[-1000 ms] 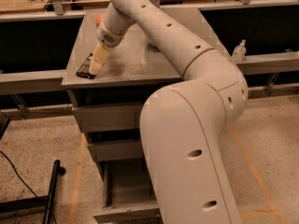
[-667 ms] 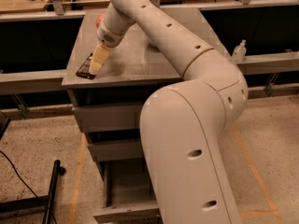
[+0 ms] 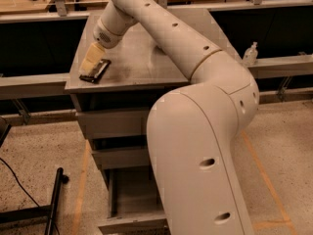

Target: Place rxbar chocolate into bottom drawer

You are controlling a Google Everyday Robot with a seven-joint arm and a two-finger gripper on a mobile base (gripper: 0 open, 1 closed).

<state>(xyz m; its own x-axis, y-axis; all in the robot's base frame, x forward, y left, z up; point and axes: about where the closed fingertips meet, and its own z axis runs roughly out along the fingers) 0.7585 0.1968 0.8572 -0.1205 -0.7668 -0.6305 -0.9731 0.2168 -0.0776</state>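
Our gripper [image 3: 89, 66] hangs at the desk's [image 3: 146, 67] front left corner, tips on the left edge of the flat, dark, glossy rxbar [image 3: 100, 71] lying there, though we cannot tell how wide the jaws stand.

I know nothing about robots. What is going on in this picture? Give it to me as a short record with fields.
Setting: grey cabinet with three drawers, the robot's arm reaching over its top
Item: rxbar chocolate, lying flat on the cabinet top near the front left corner
Gripper: gripper low over the cabinet top, right at the bar's left side
Bottom drawer: bottom drawer pulled out, partly hidden by the arm
Upper drawers: upper drawers both shut
Progress: bar not yet in the drawer
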